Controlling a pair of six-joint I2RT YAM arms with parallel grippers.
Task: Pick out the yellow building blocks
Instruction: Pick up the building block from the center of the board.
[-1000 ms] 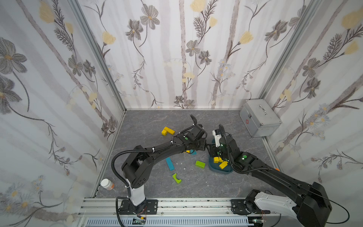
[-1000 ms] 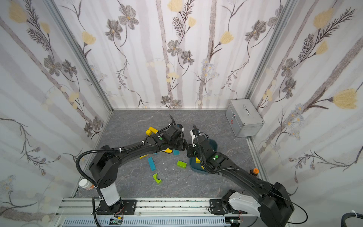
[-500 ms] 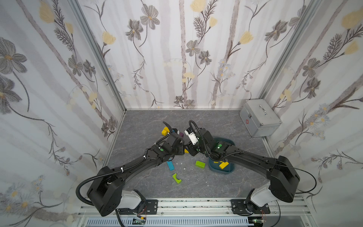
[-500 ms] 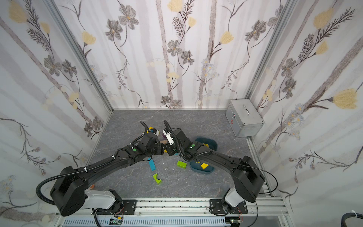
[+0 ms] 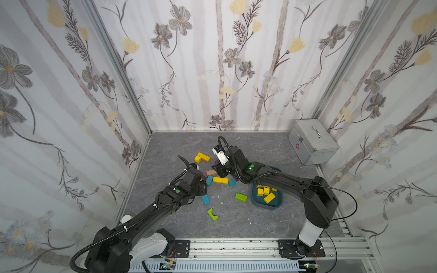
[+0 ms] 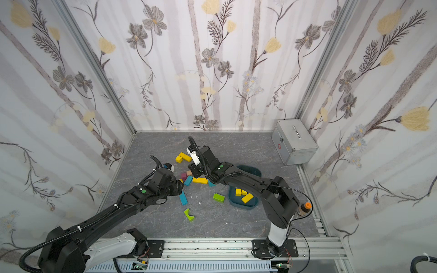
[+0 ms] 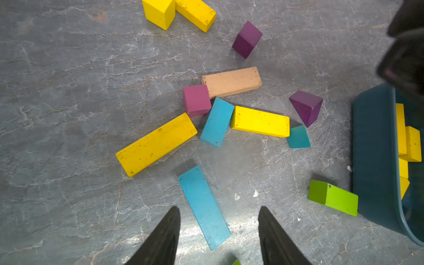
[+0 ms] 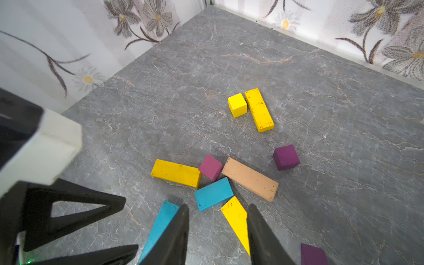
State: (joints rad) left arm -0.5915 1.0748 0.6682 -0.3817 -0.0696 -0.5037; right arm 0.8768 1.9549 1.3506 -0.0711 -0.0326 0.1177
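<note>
- Yellow building blocks (image 5: 220, 180): one bar lies loose at the centre of the bench (image 5: 260, 227) in both top views. A cube-and-bar pair (image 5: 202, 157), touching, sits just up and left of it. Several more lie in the teal bin (image 5: 264, 206), right of centre.
- Obscured: the long bar (image 7: 156, 144), plain in the left wrist view, is almost wholly under the left arm (image 5: 151, 212) in both top views. The bin's contents are partly covered by the right arm (image 5: 283, 180), so the count cannot be told. The bin is cut off at the edge of the left wrist view.
- Left fingers (image 7: 165, 234): spread, grasping nothing. A blue bar (image 7: 204, 206) lies on the bench beneath the gap.
- Right fingers (image 8: 174, 236): parted, grasping nothing, above the central bar. One finger hides part of it.
- Change: a second ago the right fingers stood over the bin; they are now left of it, over the loose cluster. The left arm has drawn back toward the lower left.
- Surface: grey, veined, stone-look bench.
- Room: floral-papered walls (image 5: 212, 71) on three sides. A metal case (image 5: 312, 141) stands in the right rear corner.
</note>
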